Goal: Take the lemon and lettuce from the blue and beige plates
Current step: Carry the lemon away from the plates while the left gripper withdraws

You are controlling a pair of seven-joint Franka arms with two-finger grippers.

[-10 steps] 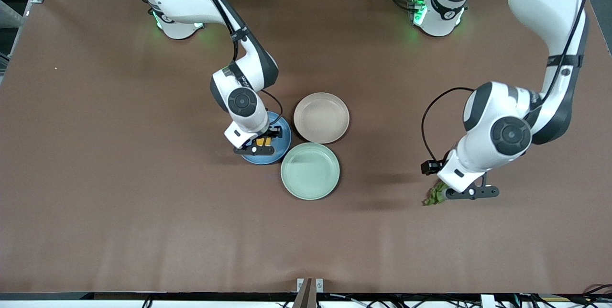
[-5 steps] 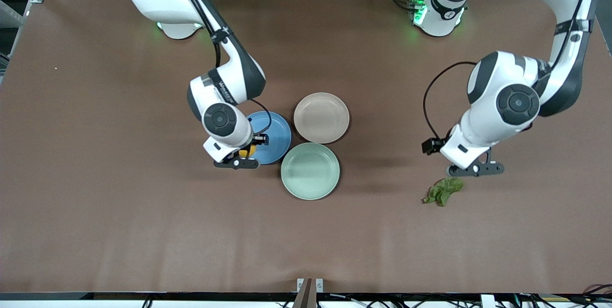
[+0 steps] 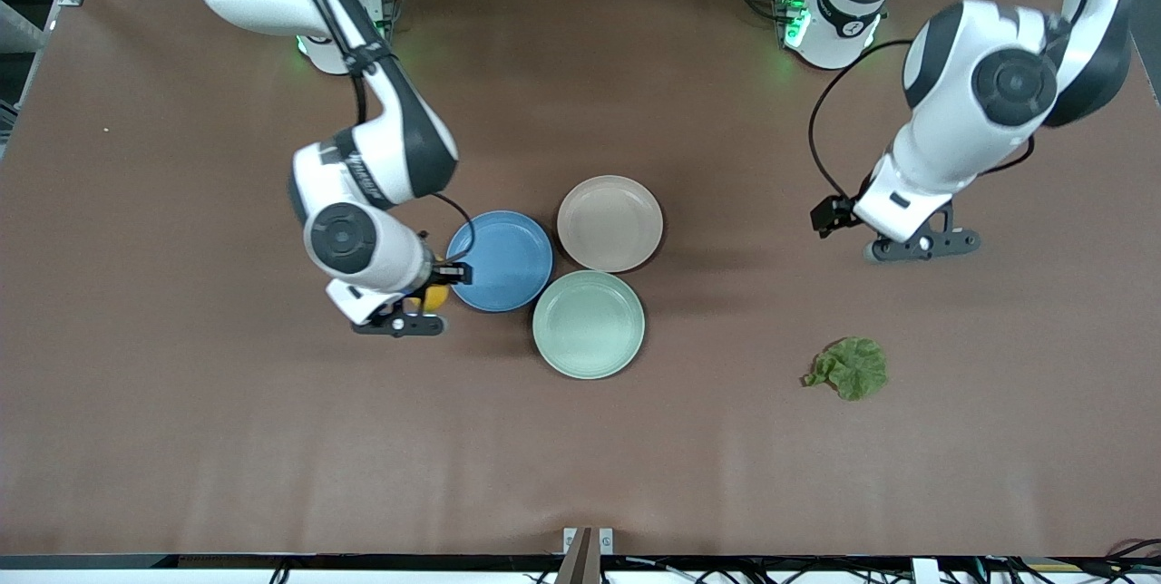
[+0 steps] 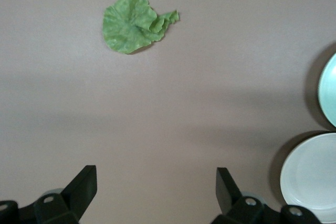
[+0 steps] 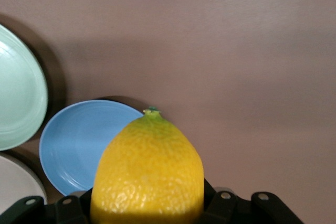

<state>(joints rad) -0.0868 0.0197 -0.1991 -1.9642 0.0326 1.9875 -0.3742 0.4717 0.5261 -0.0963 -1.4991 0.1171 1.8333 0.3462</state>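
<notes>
Heads up, both your arms have just cleared out. Your right arm has swung off the blue plate, and the right gripper now hangs over bare table at that plate's 9 o'clock in the front view, pinching the lemon. Your left gripper has let go and risen away with its fingers spread, at 1 o'clock from the lettuce. The leaf lies flat on the table, well apart from the plates, at 4 o'clock from the beige plate. Blue and beige are both empty, so I'd say only setting the lemon down is left.
</notes>
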